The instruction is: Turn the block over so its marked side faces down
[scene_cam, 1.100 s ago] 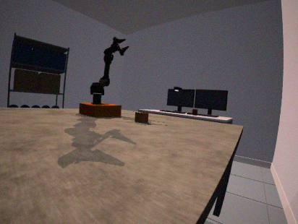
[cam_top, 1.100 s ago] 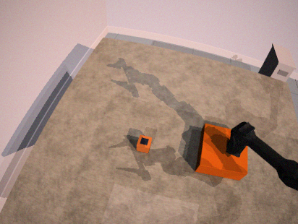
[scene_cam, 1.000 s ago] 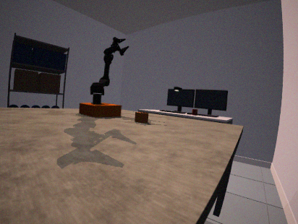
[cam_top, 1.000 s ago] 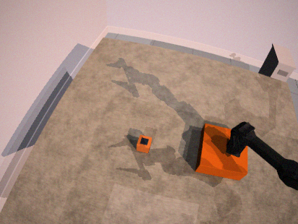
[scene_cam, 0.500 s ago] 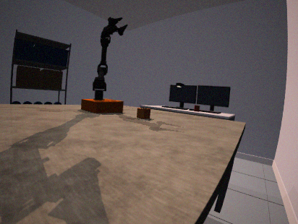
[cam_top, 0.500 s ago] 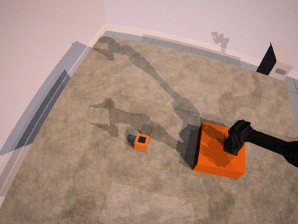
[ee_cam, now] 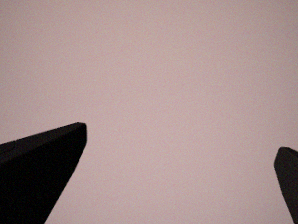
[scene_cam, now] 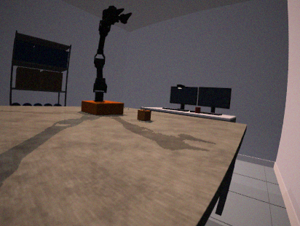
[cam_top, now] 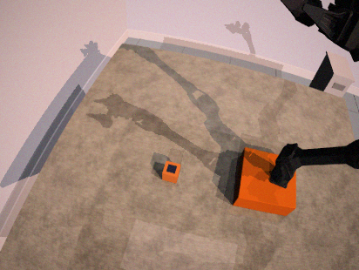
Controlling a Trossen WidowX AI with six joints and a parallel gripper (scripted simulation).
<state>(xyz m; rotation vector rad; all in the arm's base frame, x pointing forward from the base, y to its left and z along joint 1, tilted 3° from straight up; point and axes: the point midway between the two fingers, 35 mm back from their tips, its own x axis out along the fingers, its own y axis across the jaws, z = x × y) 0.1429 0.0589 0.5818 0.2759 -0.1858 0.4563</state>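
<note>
The block (cam_top: 170,178) (scene_cam: 144,115) is a small orange cube resting flat on the table (cam_top: 100,183) (scene_cam: 109,182), left of the robot's orange base in the top view. Its dark square mark (cam_top: 172,168) faces up. My gripper (scene_cam: 127,12) (ee_cam: 181,144) is open and empty, held high above the table at the top of the raised arm, far from the block. The wrist view shows both fingers wide apart with only a pale wall behind them. In the top view only part of the upper arm or gripper shows at the top right.
The robot's orange base (cam_top: 263,192) (scene_cam: 105,108) stands near the block. The table's right edge shows in the exterior view. Behind are a desk (scene_cam: 226,117) with two monitors and a shelf rack (scene_cam: 70,73). Shadows of the arm cross the table.
</note>
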